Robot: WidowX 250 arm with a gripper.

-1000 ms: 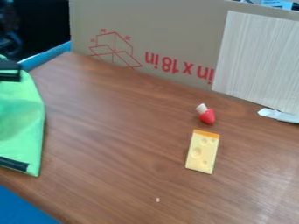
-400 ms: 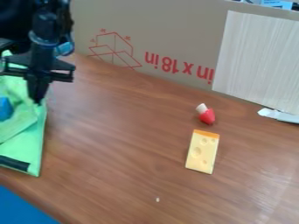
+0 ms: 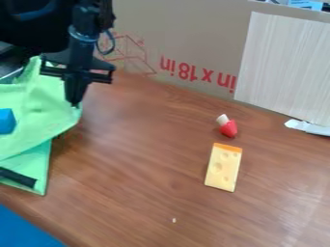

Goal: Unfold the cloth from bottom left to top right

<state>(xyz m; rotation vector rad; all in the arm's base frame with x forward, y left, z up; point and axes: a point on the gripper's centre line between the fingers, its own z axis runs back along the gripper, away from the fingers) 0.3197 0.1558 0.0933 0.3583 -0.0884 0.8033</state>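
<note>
The bright green fabric cloth is located at the left of the table, partly beyond the left edge of the view. The black two-finger gripper is positioned over the right margin of the cloth, with its tips pointed down. The jaws are pressed together, and the cloth's right margin appears to be pinched between them. A blue block is seated on the upper layer. A black strip lies across the near part of the cloth.

Status: the unfolding is judged to be under way but incomplete. An upper layer is spread toward the far right, and its rounded edge extends past the right side of the layer beneath. At the near side, the lower layer is exposed below a slanting edge. The amount of cloth left folded at the left cannot be determined.

Remaining work: the held margin is to be carried farther toward the far right, laid flat and released. The block may be dragged or tipped if the layer is pulled sharply, so a low, steady pull is advised.
</note>
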